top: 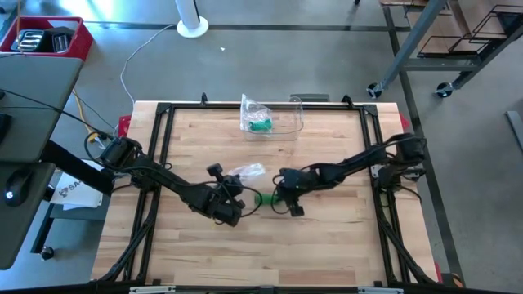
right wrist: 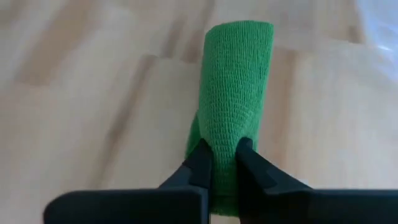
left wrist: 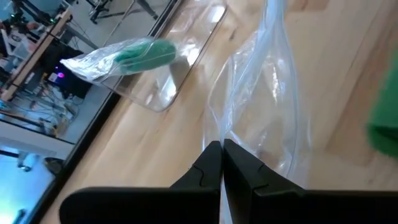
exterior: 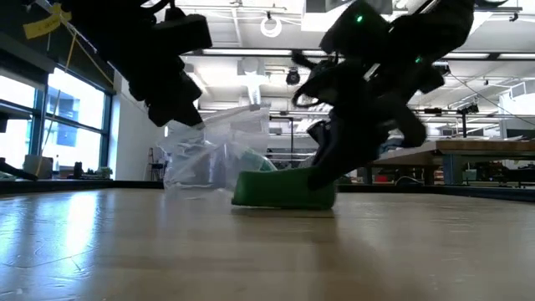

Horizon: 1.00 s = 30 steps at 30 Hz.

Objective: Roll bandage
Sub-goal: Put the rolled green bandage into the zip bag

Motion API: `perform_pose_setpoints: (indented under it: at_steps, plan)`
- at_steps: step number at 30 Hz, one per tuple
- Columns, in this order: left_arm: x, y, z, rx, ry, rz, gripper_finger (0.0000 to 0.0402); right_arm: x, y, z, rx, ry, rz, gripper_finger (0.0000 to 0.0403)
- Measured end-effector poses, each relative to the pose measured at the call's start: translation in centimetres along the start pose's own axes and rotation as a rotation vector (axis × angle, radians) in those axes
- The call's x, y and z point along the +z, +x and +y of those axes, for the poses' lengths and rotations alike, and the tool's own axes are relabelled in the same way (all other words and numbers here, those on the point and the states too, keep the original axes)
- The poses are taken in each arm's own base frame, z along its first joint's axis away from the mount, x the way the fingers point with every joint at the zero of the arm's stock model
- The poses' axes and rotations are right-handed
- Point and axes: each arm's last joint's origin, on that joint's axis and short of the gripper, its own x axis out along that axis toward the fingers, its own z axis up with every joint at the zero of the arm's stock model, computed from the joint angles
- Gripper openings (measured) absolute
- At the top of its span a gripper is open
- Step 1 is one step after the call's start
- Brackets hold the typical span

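Right pincer (right wrist: 222, 163) is clamped on the near end of the green bandage (right wrist: 236, 112); the fabric bulges between the two dark fingers. The bandage lies bundled on the wooden surface (top: 327, 245), near the middle, between the two arms. In the low view it sits as a thick green bundle touching the boards, with the right pincer coming down onto its end.

Left pincer (left wrist: 222, 163) is pressed together on the edge of a clear plastic bag (left wrist: 267, 106), which hangs slack and crumpled just beside the bandage. The bag looks empty at this end; cannot tell for certain.

At the far edge of the surface stands a clear tray (top: 292, 122), with a second bag (top: 255, 117) holding something green resting on it. Well apart from the work.

Risks, as judged from here:
- The grip takes only the tip of the bandage. If the wrist turns to start a roll, the soft fabric may slip out or simply fold over rather than wind.
- Nothing pins the free end. A pull could drag the whole bundle across the boards.
- The cohesive-looking weave may stick to itself unevenly, giving a skewed, coned roll.
- The slack bag sits close to the bandage. If the left arm drifts inward, plastic could get caught in the winding.
- The two arms are near each other at centre; a wide wrist rotation risks contact between them.
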Motion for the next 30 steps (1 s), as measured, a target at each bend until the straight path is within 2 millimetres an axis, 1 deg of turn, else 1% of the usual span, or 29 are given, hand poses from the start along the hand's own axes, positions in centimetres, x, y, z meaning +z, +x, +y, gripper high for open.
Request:
perform_pose_setpoints:
  at_steps: [2,4,7,10,12,13,15,17,21,26,30]
  plan:
    - [0.3,0.0,-0.2,-0.012,-0.036,-0.018,0.0000,0.4,-0.8,0.8,0.022,-0.006,-0.006,0.0022]
    - [0.5,0.1,-0.6,-0.023,-0.068,-0.035,0.0000,1.4,-2.3,1.5,0.017,-0.008,-0.048,0.0028]
    - [0.6,0.5,-1.5,-0.040,-0.077,-0.055,0.0000,3.1,-4.7,2.5,-0.077,-0.014,-0.137,0.0029]
    - [0.6,1.1,-2.6,-0.057,-0.094,-0.072,0.0000,4.1,-6.7,3.1,-0.193,-0.008,-0.200,0.0020]
    - [0.7,1.5,-3.2,-0.066,-0.126,-0.086,0.0000,4.6,-7.8,3.2,-0.248,0.019,-0.240,0.0020]
    - [0.8,1.7,-3.4,-0.072,-0.149,-0.095,0.0000,4.6,-8.0,3.1,-0.262,0.031,-0.245,0.0020]
    - [1.1,2.0,-3.7,-0.085,-0.188,-0.108,0.0000,4.4,-7.9,3.0,-0.265,0.045,-0.227,0.0020]
    - [1.3,2.1,-3.7,-0.094,-0.210,-0.113,0.0000,4.1,-7.4,3.0,-0.257,0.042,-0.195,0.0020]
    - [1.7,2.3,-3.5,-0.096,-0.242,-0.123,0.0000,2.9,-5.7,3.1,-0.242,0.057,-0.099,0.0023]
    - [2.0,2.3,-3.5,-0.118,-0.258,-0.135,0.0000,1.9,-4.1,2.3,-0.299,0.120,-0.033,0.0021]
    - [2.1,2.2,-3.7,-0.139,-0.261,-0.137,0.0000,1.8,-3.8,2.0,-0.306,0.141,-0.035,0.0021]
